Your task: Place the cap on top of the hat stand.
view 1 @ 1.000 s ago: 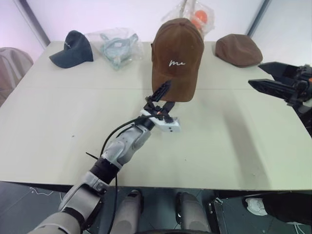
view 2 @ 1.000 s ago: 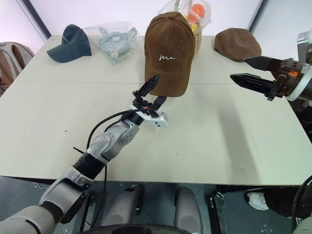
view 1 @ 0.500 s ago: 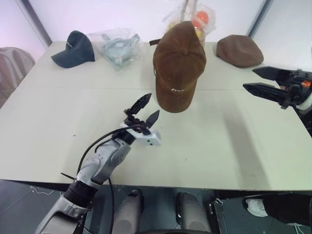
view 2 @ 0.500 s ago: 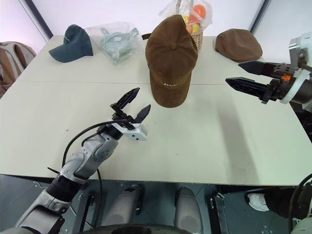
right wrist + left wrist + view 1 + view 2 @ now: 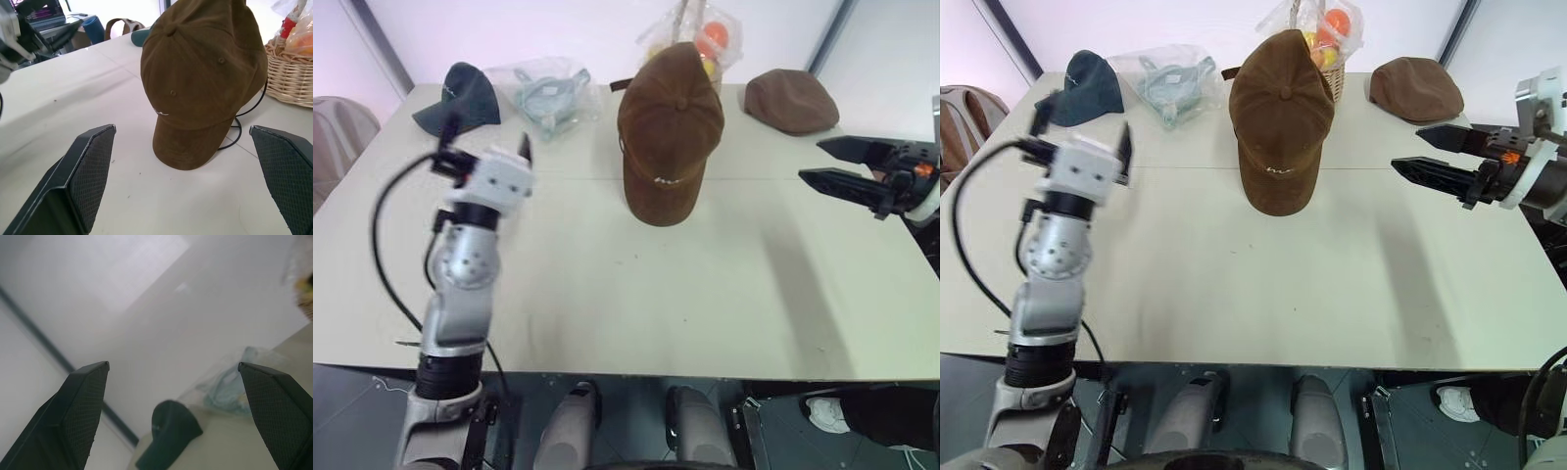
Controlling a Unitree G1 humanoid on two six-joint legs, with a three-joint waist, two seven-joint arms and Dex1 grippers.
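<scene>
The brown corduroy cap (image 5: 671,127) sits over the hat stand at the back middle of the table, brim hanging down toward me, white script low on the front. Of the hat stand, thin black wire (image 5: 243,111) shows beside and under the cap; the rest is hidden. My left gripper (image 5: 485,135) is raised over the table's left side, far from the cap, open and empty, its fingers (image 5: 83,406) wide apart. My right gripper (image 5: 813,161) hovers to the right of the cap, pointing at it, open and empty, its fingers (image 5: 85,176) apart.
A dark navy cap (image 5: 460,98) and a clear plastic bag (image 5: 548,88) lie at the back left. A wicker basket of fruit in plastic (image 5: 1332,49) stands behind the cap. A brown flat cap (image 5: 790,101) lies at the back right.
My left gripper left the cap's brim and swung left and up, away from it. The cap tipped forward on the stand, brim lower. The right gripper stayed put.
</scene>
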